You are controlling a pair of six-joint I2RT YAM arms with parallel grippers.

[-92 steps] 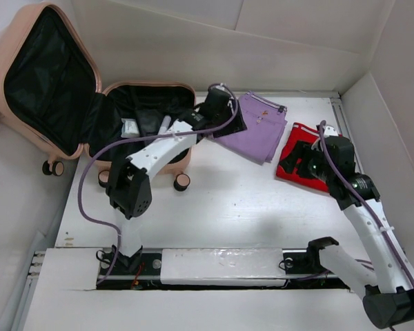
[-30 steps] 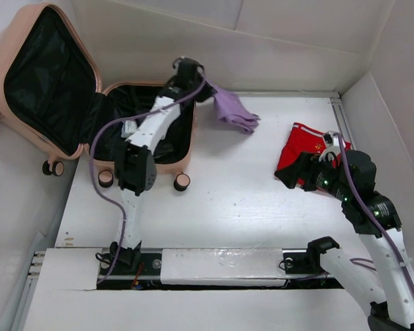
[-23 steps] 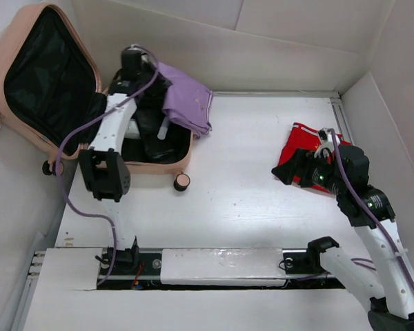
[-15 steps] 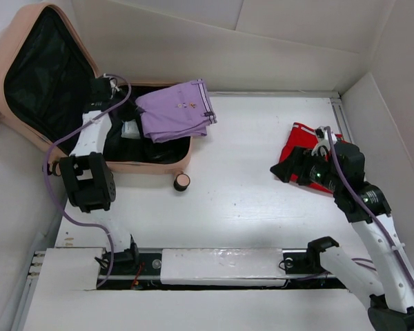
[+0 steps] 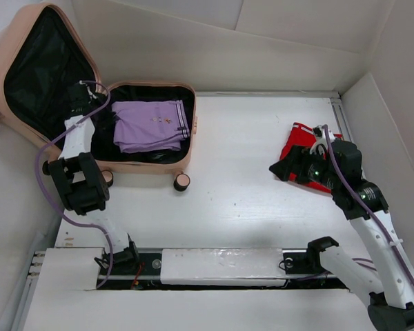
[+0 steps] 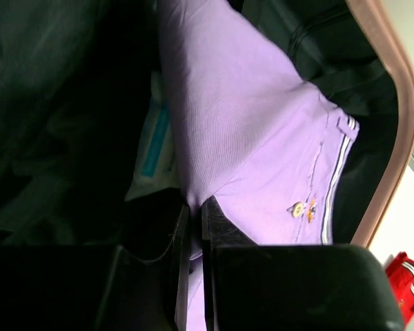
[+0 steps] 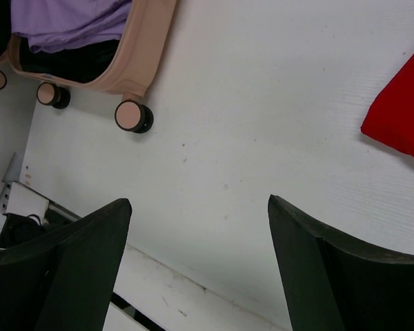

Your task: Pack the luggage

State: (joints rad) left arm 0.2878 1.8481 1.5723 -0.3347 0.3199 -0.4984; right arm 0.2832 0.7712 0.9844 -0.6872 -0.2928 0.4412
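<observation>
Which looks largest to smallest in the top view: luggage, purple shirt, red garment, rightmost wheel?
1. luggage
2. purple shirt
3. red garment, though the right arm hides part, so its place below the shirt is unsure
4. rightmost wheel

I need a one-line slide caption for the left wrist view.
The left jaws pinch the folded purple shirt as it lies inside the peach-pink luggage.

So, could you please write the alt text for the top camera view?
The open pink luggage lies at the table's far left with a folded purple shirt inside, its edge pinched by the left gripper. At the right, the open right gripper hovers beside a red garment on the white table.
</observation>
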